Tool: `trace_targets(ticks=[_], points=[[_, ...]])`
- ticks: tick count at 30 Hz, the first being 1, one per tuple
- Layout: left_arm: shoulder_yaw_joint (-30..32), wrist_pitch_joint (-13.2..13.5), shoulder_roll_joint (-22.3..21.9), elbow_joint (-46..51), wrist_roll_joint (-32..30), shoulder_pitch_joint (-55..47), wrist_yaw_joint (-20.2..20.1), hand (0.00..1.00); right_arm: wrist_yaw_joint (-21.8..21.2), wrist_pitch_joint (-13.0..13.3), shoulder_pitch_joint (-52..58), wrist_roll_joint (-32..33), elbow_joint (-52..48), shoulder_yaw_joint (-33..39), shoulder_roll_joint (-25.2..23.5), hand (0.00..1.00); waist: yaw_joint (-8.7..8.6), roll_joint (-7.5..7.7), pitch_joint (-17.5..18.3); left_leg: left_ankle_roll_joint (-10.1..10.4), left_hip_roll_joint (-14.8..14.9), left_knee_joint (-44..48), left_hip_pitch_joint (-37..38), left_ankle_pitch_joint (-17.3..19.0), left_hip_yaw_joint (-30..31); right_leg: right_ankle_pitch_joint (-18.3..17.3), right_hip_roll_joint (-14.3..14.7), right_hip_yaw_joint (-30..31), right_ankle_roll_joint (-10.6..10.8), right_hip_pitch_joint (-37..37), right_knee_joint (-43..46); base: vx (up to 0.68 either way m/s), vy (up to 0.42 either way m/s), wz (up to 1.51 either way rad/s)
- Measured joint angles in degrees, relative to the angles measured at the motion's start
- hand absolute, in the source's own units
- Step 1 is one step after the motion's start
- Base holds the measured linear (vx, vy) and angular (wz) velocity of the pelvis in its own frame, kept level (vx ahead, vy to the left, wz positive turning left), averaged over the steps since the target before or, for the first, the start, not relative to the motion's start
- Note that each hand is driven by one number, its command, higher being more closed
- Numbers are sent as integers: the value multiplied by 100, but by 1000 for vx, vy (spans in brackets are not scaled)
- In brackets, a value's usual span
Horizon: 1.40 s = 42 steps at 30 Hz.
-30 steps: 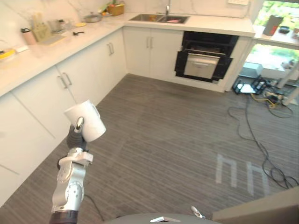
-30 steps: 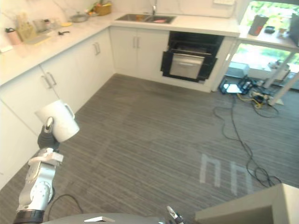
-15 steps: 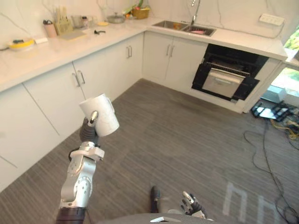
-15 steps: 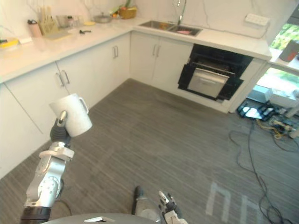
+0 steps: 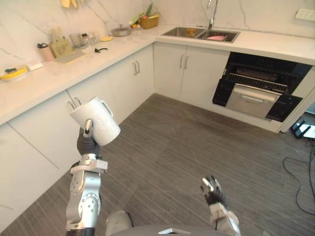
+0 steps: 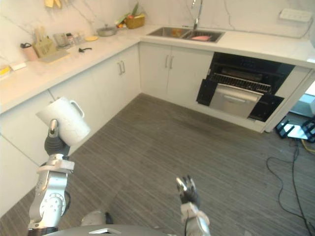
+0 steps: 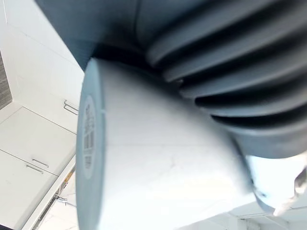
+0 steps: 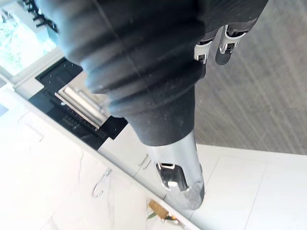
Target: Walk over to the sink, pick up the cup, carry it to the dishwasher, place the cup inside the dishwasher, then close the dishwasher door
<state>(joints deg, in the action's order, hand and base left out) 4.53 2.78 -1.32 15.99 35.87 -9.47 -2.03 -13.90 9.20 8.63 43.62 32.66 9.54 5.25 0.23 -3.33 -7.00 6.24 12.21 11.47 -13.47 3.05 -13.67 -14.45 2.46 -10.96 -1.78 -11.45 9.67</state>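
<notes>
Under the right end of your counter (image 5: 275, 43) the dishwasher (image 5: 256, 84) stands open, with the sink (image 5: 199, 33) set into the top just to its left. The white cup (image 5: 96, 122) is tilted in your left hand (image 5: 86, 143), thumb clamped on its wall. Your right hand (image 5: 212, 191) hangs loosely spread, empty.

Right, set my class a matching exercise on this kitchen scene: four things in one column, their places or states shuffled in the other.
1 cup
2 dishwasher
3 right hand
4 basket

A on the counter by the sink
B gripped by the left hand
C fingers relaxed, holding nothing
D under the counter

Pairs: 1-B, 2-D, 3-C, 4-A
</notes>
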Motion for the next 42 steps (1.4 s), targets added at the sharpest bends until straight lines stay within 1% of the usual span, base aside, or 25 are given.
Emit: trace_targets(ticks=[4, 6, 7, 8, 10, 12, 13, 15, 17, 19, 20, 21, 22, 24, 26, 28, 29, 30, 32, 33, 35, 36, 38, 40, 42], points=[[134, 0, 8, -184, 7, -45, -86, 100, 80, 57, -268, 5, 293, -34, 263, 0, 104, -87, 81, 23, -85, -259, -115, -76, 156, -558, -138, 357, 324, -670, 78, 641, 223, -58], [258, 46, 22, -511, 0, -57, -203, 100, 312, -32, -215, 126, 491, 39, 325, 0, 136, 223, 266, -409, -637, 1, 192, -767, 231, -911, -843, 367, 636, -492, 1485, 672, 303, -48], [282, 46, 39, -615, -6, -56, -204, 100, 356, -67, -169, 169, 492, 79, 301, 0, 110, 309, 322, -475, -769, 21, 333, -812, 185, -847, -1078, 326, 746, -248, 2150, 686, 267, -25], [320, 51, 108, -709, -11, -19, -206, 100, 436, -109, -155, 289, 507, 206, 167, 0, 56, 538, 298, -668, -1063, 103, 606, -743, 10, -429, -1635, 157, 938, 177, 3484, 556, 203, -10], [341, 56, 237, -771, -15, -30, -188, 100, 443, -186, -119, 305, 597, 271, -57, 0, -52, 734, 231, -826, -1290, 51, 1084, -423, -71, 317, -2247, -76, 697, 617, 4745, 644, 179, -7], [339, 118, 256, -783, -23, -14, -176, 100, 451, -194, -89, 62, 642, 275, -147, 0, -131, 502, 75, -743, -1054, -131, 1680, -212, -39, -18, -2115, -432, 432, 931, 5048, 532, 103, -13], [340, 232, 274, -783, -24, 22, -177, 100, 456, -193, -67, -7, 605, 269, -182, 0, -164, 271, 4, -698, -824, -334, 2000, -105, -53, -199, -1866, -677, 403, 1223, 4764, 402, 30, -19], [349, 401, 427, -767, -24, 235, -178, 100, 459, -187, 67, 0, 328, 173, -271, 0, -212, 261, 37, -604, -687, -575, 2156, 41, -106, -237, -1624, -1003, 465, 1833, 3679, 367, -28, -16], [427, 438, 583, -767, -100, 477, -177, 100, 421, -191, 179, -3, 203, 185, -301, 0, -239, 388, -25, -440, -673, -695, 2409, 251, -214, 559, -1373, -1077, 491, 2375, 1451, 376, -124, -21], [405, 429, 589, -767, -200, 436, -177, 100, 391, -187, 364, -5, 199, 206, -288, 0, -292, 455, -35, -255, -684, -692, 2649, 468, -211, 1317, -1295, -882, 561, 2345, 196, 413, -171, 5], [386, 420, 602, -729, -231, 336, -189, 100, 370, -188, 572, -8, 195, 171, -282, 0, -316, 637, 18, -87, -783, -619, 2890, 707, -177, 1671, -1381, -815, 440, 2307, -66, 520, -231, 12], [356, 404, 459, -702, -235, 157, -190, 100, 342, -189, 657, -9, 186, 117, -228, 0, -324, 564, 51, 56, -629, -559, 3114, 936, -177, 2117, -1289, -845, 107, 2263, 211, 561, -242, 1], [327, 404, 380, -683, -236, 79, -189, 100, 320, -188, 655, -7, 168, 120, -206, 0, -325, 379, 87, 101, -472, -520, 3173, 1050, -206, 2117, -1172, -873, 43, 2260, 322, 555, -222, -24], [218, 415, 128, -507, -238, -12, -186, 100, 260, -181, 596, -3, -247, 113, -120, 0, -232, -84, 159, 9, 61, -103, 3117, 1230, -348, 1670, -680, -991, -147, 2353, 584, 576, -236, -41], [218, 453, 96, -407, -240, -48, -109, 100, 236, -166, 426, -1, -407, -33, -197, 0, -209, -61, 175, 63, 301, 931, 2878, 920, -336, 1423, -507, -1012, -229, 2202, 609, 447, -252, -54], [228, 522, -25, -263, -244, -148, -59, 100, 175, -160, 344, -1, -753, -53, -274, 0, -81, -67, 47, -44, 693, 2979, 2069, -12, 19, 1202, -291, -1009, -280, 1756, 445, 358, -190, -65], [264, 534, -98, -159, -246, -325, -40, 100, 136, -161, 352, -8, -951, -109, -207, 0, 20, -98, 13, -157, 887, 4211, 1394, -1541, 511, 1143, -112, -891, -322, 1375, 154, 360, -29, -68], [343, 536, -107, -73, -245, -495, -7, 100, 53, -157, 322, -26, -975, -153, -142, 0, 64, -184, -31, 60, 852, 5473, 600, -1494, 960, 1129, 19, -732, -375, 1054, -52, 365, 8, -66], [527, 534, -79, -128, -238, -625, 8, 100, 21, -151, 215, -35, -838, -113, 8, 0, 156, -213, -98, -141, 602, 6228, -290, -774, 942, 1015, 37, -538, -415, 713, -131, 316, 21, -59], [577, 537, -78, -133, -234, -668, 8, 100, 15, -150, 165, -33, -777, -112, 36, 0, 228, -213, -99, -218, 525, 6024, -426, -583, 829, 975, 30, -442, -405, 619, -157, 343, 8, -93], [709, 597, -61, -136, -237, -868, 0, 100, 26, -152, -58, -51, -690, -263, 83, 0, 385, -170, -120, -152, 154, 3887, -475, -7, 516, 794, -26, -59, -376, 289, -181, 392, 53, -99], [727, 599, -64, -133, -236, -910, -4, 100, 37, -150, -114, -85, -693, -339, 88, 0, 399, -142, -139, -104, 17, 3130, -395, 6, 537, 725, -66, 50, -337, 221, -125, 525, 118, -94], [684, 599, -141, 5, -234, -1177, -89, 100, 76, -117, -335, -172, -681, -678, 143, 0, 424, -101, -128, 179, -392, 190, 230, -287, 1158, 322, -151, 514, -156, 114, 224, 554, 152, -96], [702, 626, -192, 52, -232, -1181, -210, 100, 175, -27, -420, -472, -660, -768, 156, 0, 398, -123, -128, 283, -397, -522, 352, -405, 1418, -36, -167, 788, 23, 1, 451, 480, 230, -73], [704, 782, -195, 28, -219, -1119, -468, 100, 457, 195, -430, -817, -712, -853, 227, 0, 304, -115, -70, 85, -465, -287, 355, -435, 1366, -716, -362, 1046, 257, -92, 821, 535, 377, -65]])
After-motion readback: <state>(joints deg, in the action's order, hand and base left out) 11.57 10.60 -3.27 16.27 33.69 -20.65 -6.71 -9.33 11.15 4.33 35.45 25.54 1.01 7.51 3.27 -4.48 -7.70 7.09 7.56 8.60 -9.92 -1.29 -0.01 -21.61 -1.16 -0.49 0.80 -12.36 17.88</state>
